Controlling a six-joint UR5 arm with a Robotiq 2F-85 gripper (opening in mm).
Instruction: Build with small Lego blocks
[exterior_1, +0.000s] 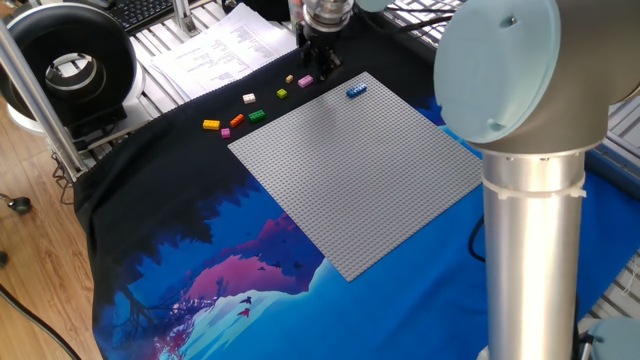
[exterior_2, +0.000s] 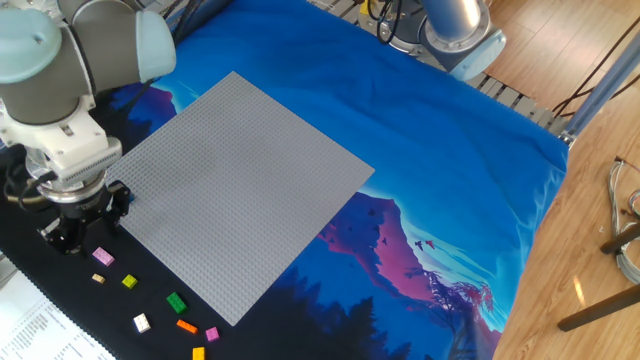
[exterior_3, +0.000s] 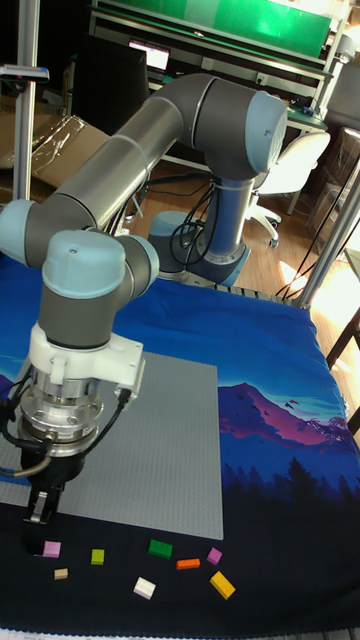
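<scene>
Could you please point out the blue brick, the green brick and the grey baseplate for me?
blue brick (exterior_1: 356, 91): one fixed view, middle of its top face.
green brick (exterior_3: 160, 547): tall fixed view, centre of its top.
grey baseplate (exterior_2: 240, 190): the other fixed view, bare studded surface near its middle.

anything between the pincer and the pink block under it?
Nothing. In the tall fixed view only bare black cloth separates the pincer from the pink block.

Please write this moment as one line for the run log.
gripper: above pink block, jaw state unclear | blue block: on baseplate corner | other blocks: loose on cloth
</scene>
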